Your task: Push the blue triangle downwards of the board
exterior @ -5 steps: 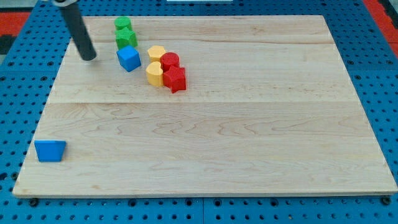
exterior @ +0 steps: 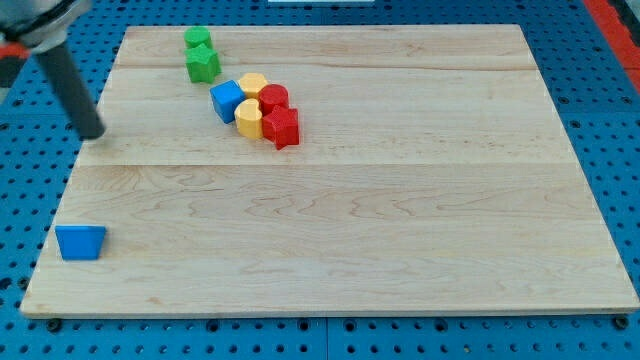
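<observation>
In the camera view, the blue triangle [exterior: 80, 242] lies at the desk's [exterior: 400, 220] lower left corner, long axis running left-right, narrowing toward the frame's bottom. My tip [exterior: 93, 133] sits at the left edge, well above it. No gripper exists here.

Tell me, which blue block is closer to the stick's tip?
The blue triangle, alone near the board's bottom-left corner. It sits below my tip. The other blue block, the cube, is farther off to the view's right, touching the yellow blocks.
</observation>
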Motion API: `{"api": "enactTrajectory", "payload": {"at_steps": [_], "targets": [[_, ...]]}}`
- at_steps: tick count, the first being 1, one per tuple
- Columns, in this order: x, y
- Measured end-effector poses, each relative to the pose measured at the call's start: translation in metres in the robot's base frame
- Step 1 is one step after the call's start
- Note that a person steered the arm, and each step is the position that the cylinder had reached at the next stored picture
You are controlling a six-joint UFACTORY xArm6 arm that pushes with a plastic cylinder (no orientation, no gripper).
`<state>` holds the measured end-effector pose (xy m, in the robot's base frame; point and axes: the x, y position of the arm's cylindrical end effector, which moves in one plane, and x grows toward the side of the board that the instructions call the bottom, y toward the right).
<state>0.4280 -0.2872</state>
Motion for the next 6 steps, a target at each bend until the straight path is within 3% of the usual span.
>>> {"api": "enactTrajectory", "payload": {"at_steps": [1, 3, 5, 6], "targets": [[0.054, 0.009], [0.084, -0.016], [0.107, 0.111], [0.107, 0.062]]}}
